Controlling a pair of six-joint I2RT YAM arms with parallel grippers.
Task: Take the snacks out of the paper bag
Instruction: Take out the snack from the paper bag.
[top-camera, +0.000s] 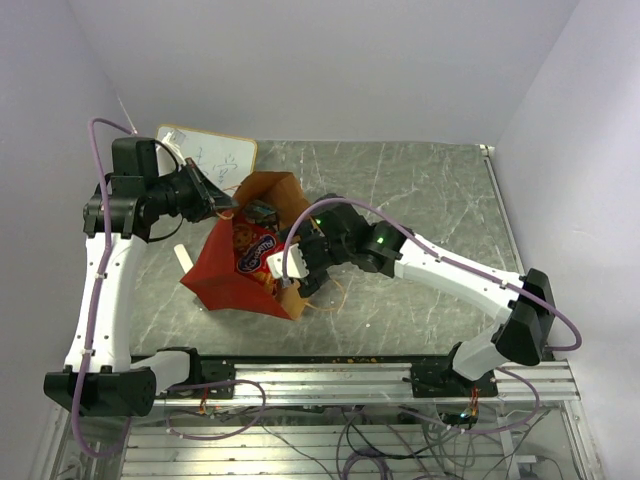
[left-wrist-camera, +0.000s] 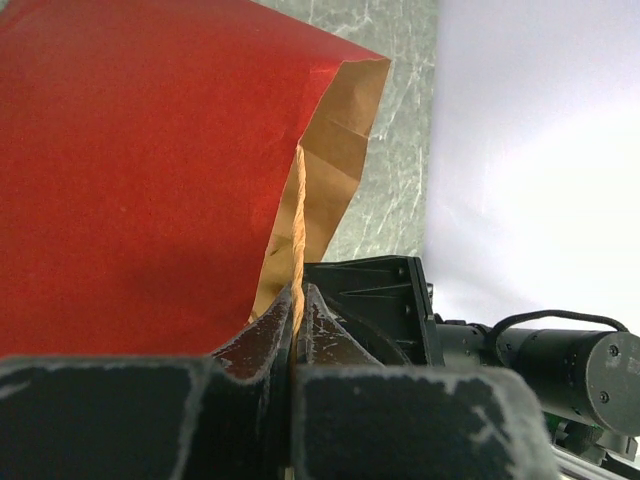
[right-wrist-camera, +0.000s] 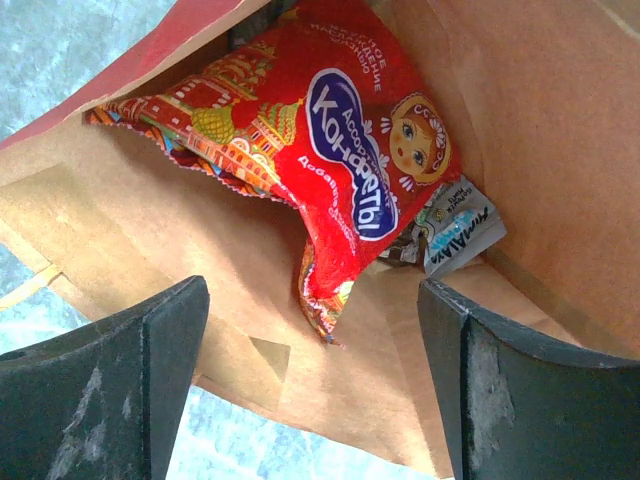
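The red paper bag (top-camera: 225, 275) lies on its side, its brown kraft mouth (top-camera: 272, 195) open. My left gripper (top-camera: 222, 207) is shut on the bag's handle and holds it up; in the left wrist view the jaws (left-wrist-camera: 298, 290) pinch the thin tan cord handle of the paper bag (left-wrist-camera: 140, 180). My right gripper (top-camera: 283, 265) is open at the bag's mouth. In the right wrist view it (right-wrist-camera: 315, 370) is empty, just short of the large red crinkly snack bag (right-wrist-camera: 330, 130) with blue logo, also seen from above (top-camera: 255, 255). A small grey-white wrapper (right-wrist-camera: 455, 230) lies behind it. Other packets are hidden.
A white-faced board with tan frame (top-camera: 210, 152) lies at the back left, behind the left arm. A thin tan loop handle (top-camera: 330, 297) trails from the bag onto the grey marbled table (top-camera: 420, 190). White walls close in on three sides.
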